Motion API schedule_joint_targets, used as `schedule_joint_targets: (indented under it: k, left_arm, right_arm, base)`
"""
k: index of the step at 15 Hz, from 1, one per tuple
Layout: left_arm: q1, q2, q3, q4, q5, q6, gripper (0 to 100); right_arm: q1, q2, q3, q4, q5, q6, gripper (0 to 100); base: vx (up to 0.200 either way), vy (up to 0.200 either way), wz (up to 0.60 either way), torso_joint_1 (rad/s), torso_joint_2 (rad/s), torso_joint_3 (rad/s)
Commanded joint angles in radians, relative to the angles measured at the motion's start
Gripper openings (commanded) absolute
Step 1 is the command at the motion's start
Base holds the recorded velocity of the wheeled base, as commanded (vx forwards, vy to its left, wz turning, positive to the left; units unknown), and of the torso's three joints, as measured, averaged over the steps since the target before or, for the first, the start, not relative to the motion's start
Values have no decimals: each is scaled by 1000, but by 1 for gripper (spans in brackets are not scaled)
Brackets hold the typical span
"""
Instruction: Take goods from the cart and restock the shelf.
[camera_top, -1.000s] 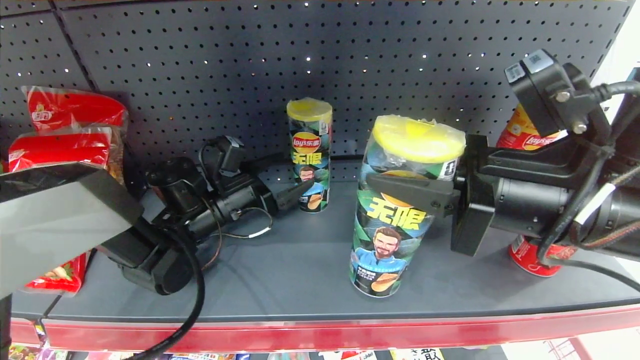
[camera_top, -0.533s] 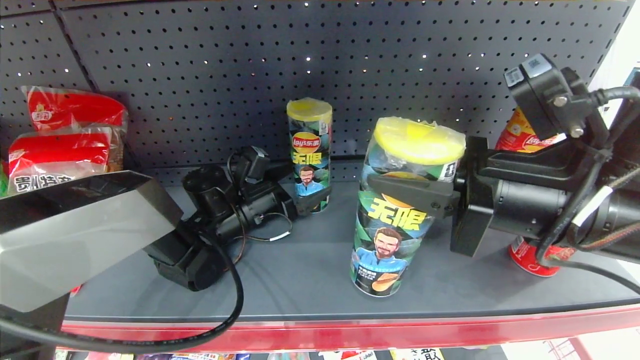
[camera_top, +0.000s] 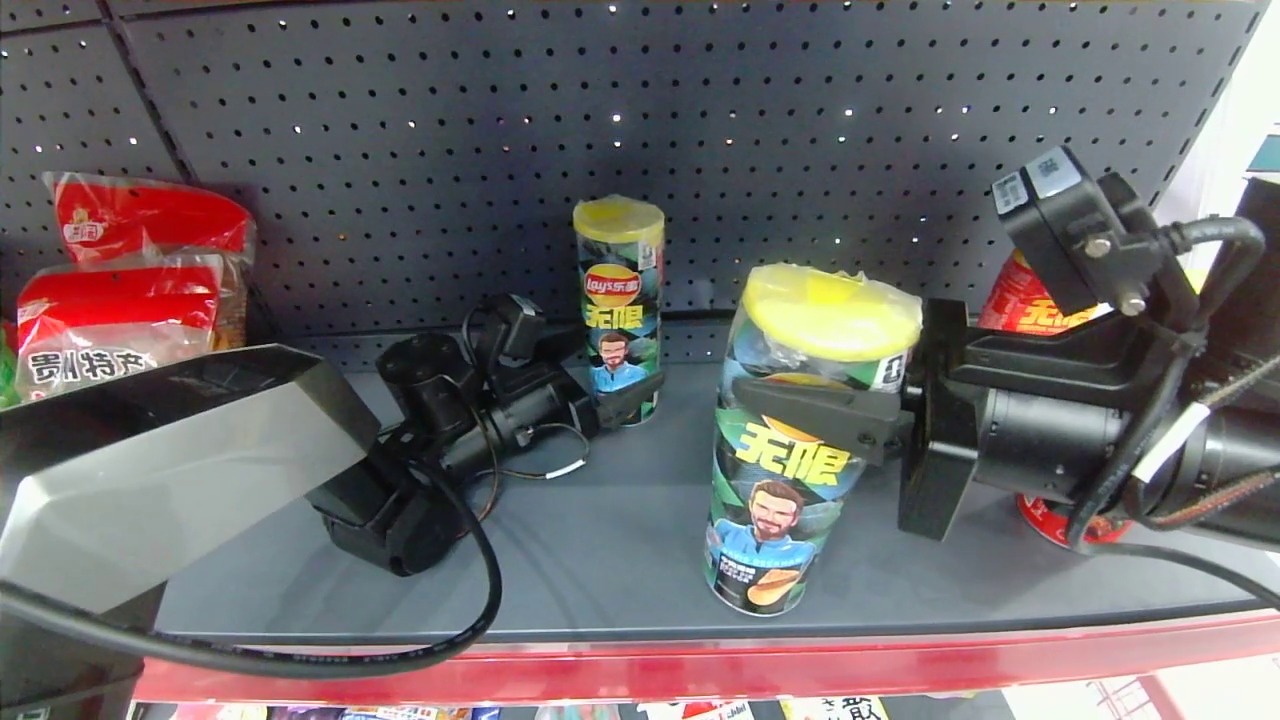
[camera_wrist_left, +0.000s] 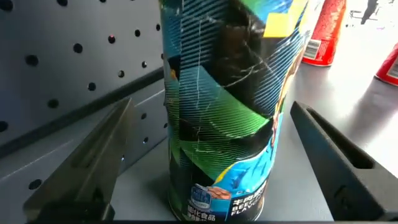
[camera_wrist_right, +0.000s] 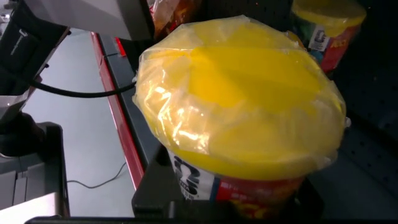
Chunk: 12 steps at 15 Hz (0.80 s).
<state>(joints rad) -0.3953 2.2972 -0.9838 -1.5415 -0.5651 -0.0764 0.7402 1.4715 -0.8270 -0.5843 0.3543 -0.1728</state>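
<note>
1. The right gripper (camera_top: 815, 395) is clenched on the near canister (camera_top: 790, 450), a tall cardboard cylinder with glossy green-and-blue print. One black finger crosses its front just under the lid (the other is hidden behind).
2. This canister is upright over the front part of the dark grey metal shelf (camera_top: 600, 560), near its red lip.
3. Its round yellow plastic lid (camera_wrist_right: 242, 93) is wrapped in crinkled clear film.
4. The left gripper (camera_wrist_left: 211, 168) is released. Its black fingers (camera_wrist_left: 336, 168) spread either side of the far canister (camera_wrist_left: 224, 124), a matching cylinder close to the perforated back panel (camera_top: 400, 150), and neither touches it.
5. Red film snack bags (camera_top: 130, 250) sit at the shelf's left end.
</note>
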Motion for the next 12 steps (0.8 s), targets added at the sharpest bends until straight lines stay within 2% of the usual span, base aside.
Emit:
schedule_joint_targets:
  k: [1, 3, 4, 10, 12]
  left_arm:
    - [-2, -4, -13, 1, -1, 0, 100]
    - [-4, -2, -29, 1, -2, 0, 100]
    - [-4, -2, -35, 1, -2, 0, 0]
    - [-10, -4, -33, -6, -12, 0, 0]
    - [-13, -27, 4, -11, -27, 0, 0]
  right_arm:
    - [2, 7, -3, 0, 0, -1, 0]
    - [4, 9, -3, 0, 0, -1, 0]
    - [5, 12, -3, 0, 0, -1, 0]
    - [7, 24, -3, -2, 0, -2, 0]
    - [7, 32, -11, -3, 0, -2, 0]
  base:
    - [0, 0, 0, 0, 0, 0]
    - [0, 0, 0, 0, 0, 0]
    - [0, 0, 0, 0, 0, 0]
    - [0, 0, 0, 0, 0, 0]
    - [0, 0, 0, 0, 0, 0]
